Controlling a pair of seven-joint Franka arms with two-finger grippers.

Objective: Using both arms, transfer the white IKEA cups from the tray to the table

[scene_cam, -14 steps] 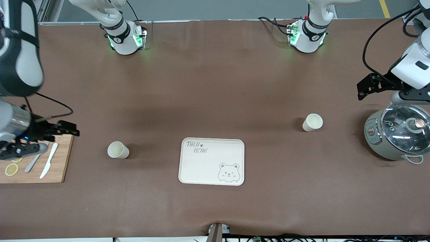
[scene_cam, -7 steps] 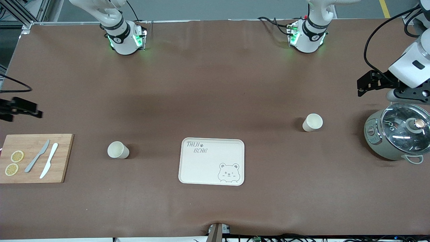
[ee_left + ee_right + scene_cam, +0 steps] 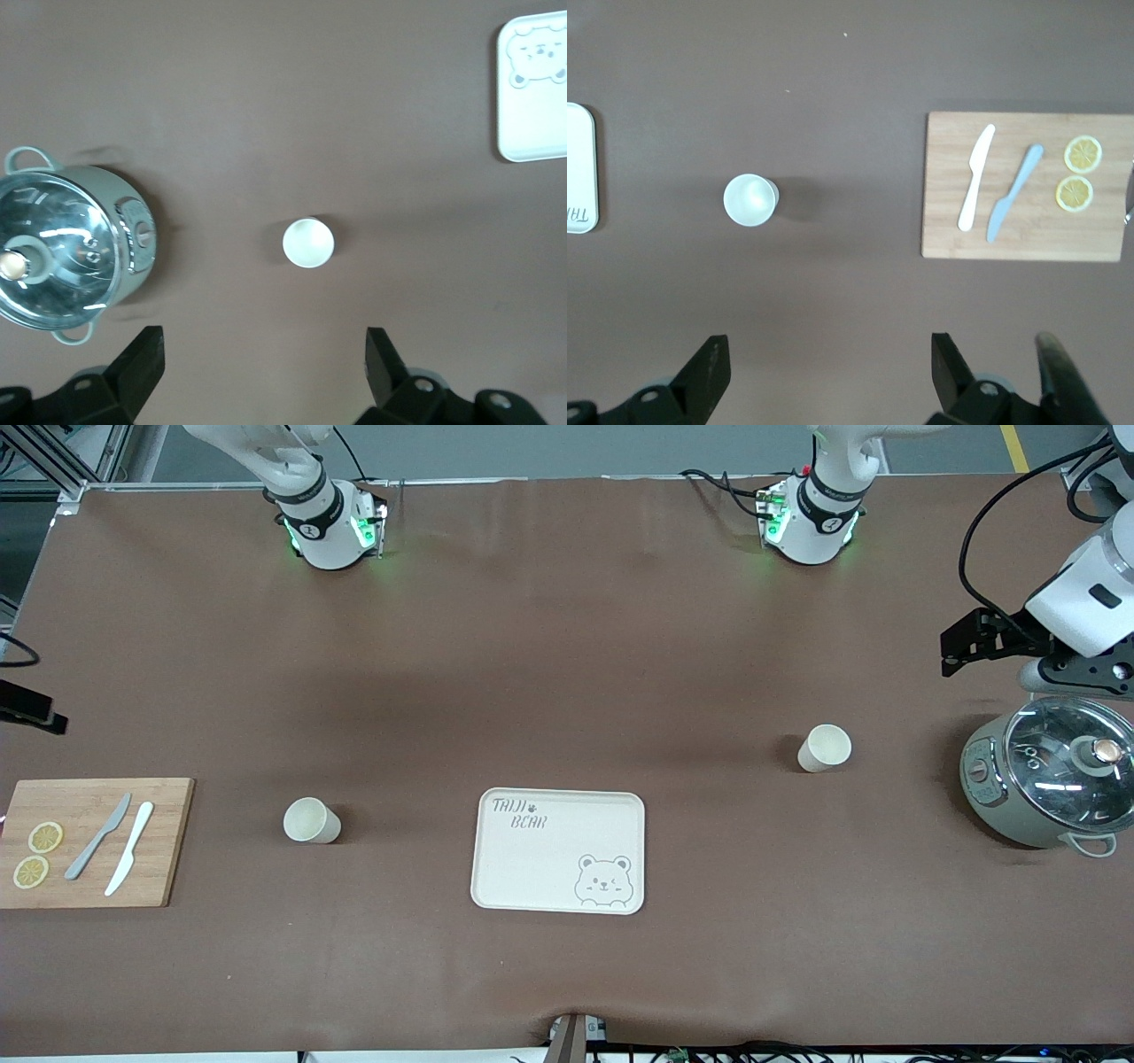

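Note:
Two white cups stand upright on the brown table. One cup is toward the right arm's end, beside the bear tray. It also shows in the right wrist view. The other cup is toward the left arm's end, between the tray and the pot, and also shows in the left wrist view. My left gripper hangs high over the table beside the pot, open and empty. My right gripper is at the table's edge at the right arm's end, open and empty.
A grey-green pot with a glass lid stands at the left arm's end. A wooden cutting board with two knives and lemon slices lies at the right arm's end. The tray's rim shows in both wrist views.
My right arm has swung off from over the cutting board toward the table's edge and mostly left the front view. My left gripper has hardly moved. The cups have not moved.

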